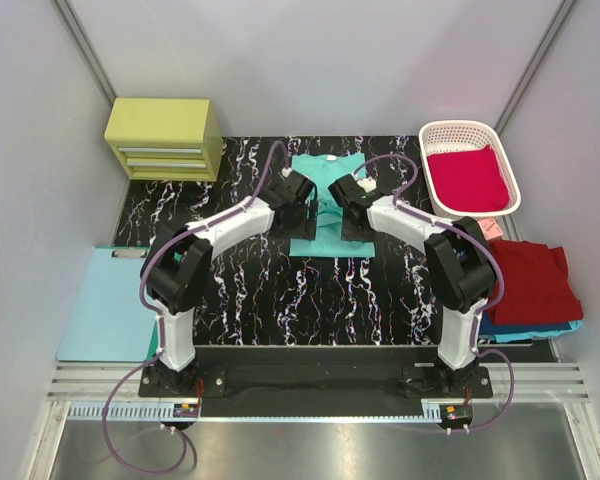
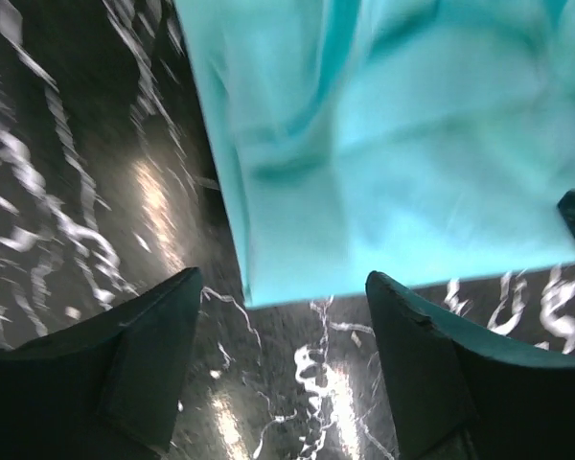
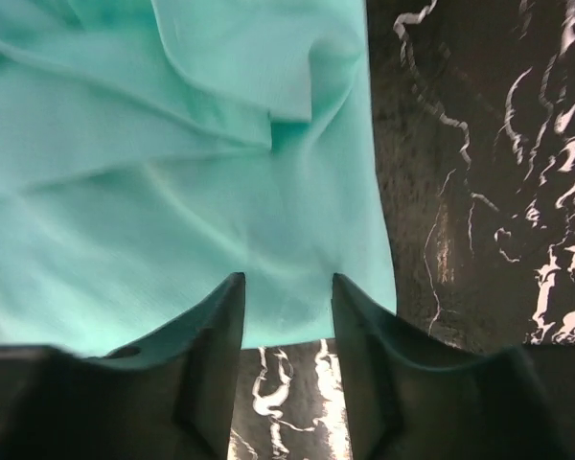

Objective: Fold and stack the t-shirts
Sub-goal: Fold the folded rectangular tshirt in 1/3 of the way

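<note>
A mint-teal t-shirt lies flat on the black marbled table, partly folded, between my two grippers. My left gripper hangs over its left side. In the left wrist view that gripper is open, with bare table in the gap and the shirt's near corner just beyond the fingertips. My right gripper is over the shirt's right side. Seen from its wrist, this gripper has its jaws apart, and the near hem of the shirt runs between the tips, unpinched.
A white lattice basket at the back right holds a crimson shirt. A dark red shirt lies on a blue one at the right edge. A pale blue clipboard sits at the left, a yellow-green drawer box at the back left.
</note>
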Robot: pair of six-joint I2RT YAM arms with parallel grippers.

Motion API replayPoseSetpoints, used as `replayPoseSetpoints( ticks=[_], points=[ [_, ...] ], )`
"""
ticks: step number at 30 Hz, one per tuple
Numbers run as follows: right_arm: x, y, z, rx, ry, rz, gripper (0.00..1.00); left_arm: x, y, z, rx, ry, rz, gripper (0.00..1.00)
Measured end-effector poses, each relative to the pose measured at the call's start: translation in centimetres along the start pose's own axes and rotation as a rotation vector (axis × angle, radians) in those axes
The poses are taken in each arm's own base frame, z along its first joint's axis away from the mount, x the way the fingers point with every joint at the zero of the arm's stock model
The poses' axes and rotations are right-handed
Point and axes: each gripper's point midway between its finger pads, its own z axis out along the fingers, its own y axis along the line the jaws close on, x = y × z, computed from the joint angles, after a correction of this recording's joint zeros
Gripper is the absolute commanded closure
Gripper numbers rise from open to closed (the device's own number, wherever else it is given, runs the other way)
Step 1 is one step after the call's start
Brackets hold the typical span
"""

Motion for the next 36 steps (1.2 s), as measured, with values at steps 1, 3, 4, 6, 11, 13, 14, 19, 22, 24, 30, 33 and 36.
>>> replayPoseSetpoints(
  ticks=[1, 3, 4, 6, 11, 13, 14, 19, 22, 24, 30, 33, 36],
  points=[
    [0.8, 0.1, 0.2, 0.002, 0.017, -0.005, 0.66, 1.4, -0.1, 0.4, -0.002, 0.029, 0.008, 0.33],
    [1.2, 0.4, 0.4, -0.001, 0.029, -0.008, 0.67, 3.2, -0.4, 0.8, 0.003, 0.067, 0.023, 0.35],
    [1.3, 0.4, 0.5, -0.002, 0.028, -0.006, 0.68, 3.6, -0.7, 0.8, 0.008, 0.075, 0.026, 0.35],
    [1.1, 0.6, 0.5, -0.005, 0.025, -0.004, 0.69, 3.7, -1.1, 0.8, 0.021, 0.075, 0.026, 0.37],
    [-0.3, 1.6, 0.1, -0.033, -0.004, 0.011, 0.7, 3.2, -1.3, 1.1, 0.033, 0.061, 0.01, 0.37],
    [-0.8, 1.9, -0.1, -0.045, -0.012, 0.016, 0.69, 3.3, -1.3, 1.4, 0.033, 0.064, 0.003, 0.38],
    [-0.9, 2.1, -0.1, -0.052, -0.014, 0.018, 0.68, 3.4, -1.3, 1.6, 0.033, 0.069, 0.001, 0.38],
    [-1.7, 3.0, -0.6, -0.086, -0.021, 0.026, 0.68, 4.8, -1.2, 3.2, 0.024, 0.116, -0.015, 0.41],
    [-2.8, 4.0, -0.7, -0.114, -0.035, 0.034, 0.68, 5.1, -1.3, 3.8, 0.029, 0.128, -0.023, 0.43],
    [-3.2, 4.6, -0.6, -0.13, -0.037, 0.038, 0.68, 5.0, -1.4, 3.9, 0.034, 0.124, -0.029, 0.44],
    [-3.3, 6.0, 0.4, -0.162, -0.016, 0.036, 0.69, 4.9, -1.6, 4.0, 0.041, 0.122, -0.047, 0.47],
    [-2.9, 6.3, 1.2, -0.157, 0.001, 0.03, 0.69, 5.0, -1.7, 4.1, 0.049, 0.122, -0.052, 0.47],
    [-2.8, 6.8, 2.3, -0.151, 0.012, 0.026, 0.69, 5.0, -1.8, 4.1, 0.056, 0.117, -0.055, 0.48]
  ],
)
